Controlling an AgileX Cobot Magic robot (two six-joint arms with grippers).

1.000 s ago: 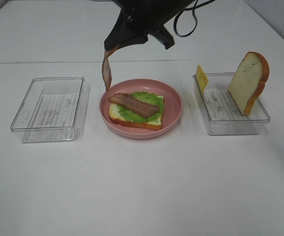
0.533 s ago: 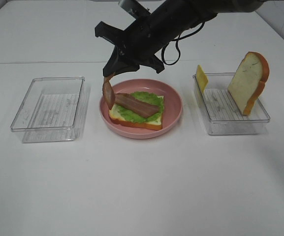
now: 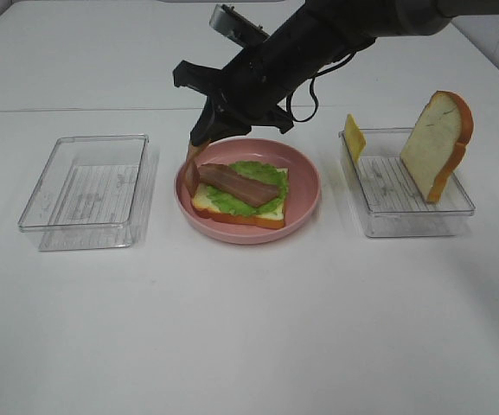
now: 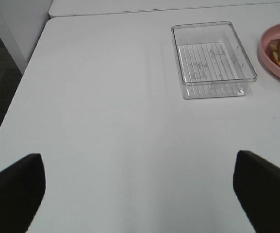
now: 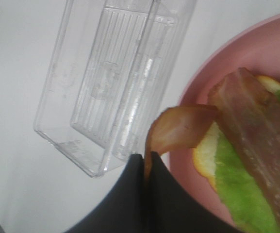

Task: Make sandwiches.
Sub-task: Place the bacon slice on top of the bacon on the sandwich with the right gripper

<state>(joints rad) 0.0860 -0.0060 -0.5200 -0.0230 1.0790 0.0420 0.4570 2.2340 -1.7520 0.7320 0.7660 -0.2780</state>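
Table [image 3: 249,328]: white, seen from the high camera.

Left gripper [image 4: 140,194]: seen only in its own wrist view. Both dark fingertips sit at the frame's lower corners, wide apart, with nothing between them. It hangs over bare table, well apart from the left tray [image 4: 212,58].

Left tray [image 3: 85,190]: clear plastic with a ribbed floor. It stands just beside the plate [image 3: 247,235] and does not touch it.

Right gripper [image 3: 204,134]: the arm reaches across the middle, and the tip is above the plate's left rim. The jaws are closed together, pinching the top end of the held strip [image 3: 192,169]. The right wrist view confirms this: the strip's end is clamped in the seam between the fingers.

Held strip: brown-pink bacon. It hangs down from the jaws and curls at its lower end. That end meets the near end of the flat strip [image 3: 236,183] at the left corner of the base slice [image 3: 232,214].

Plate: round and pink, at table centre. The partly built sandwich lies on it. The base slice lies flat, the lettuce [image 3: 266,171] covers it, and the flat strip lies diagonally across the lettuce.

Right tray [image 3: 405,216]: clear, near the plate's right side. The cheese [image 3: 354,137] stands on edge at the tray's back left corner. The top slice [image 3: 435,143] stands upright, leaning against the right wall.
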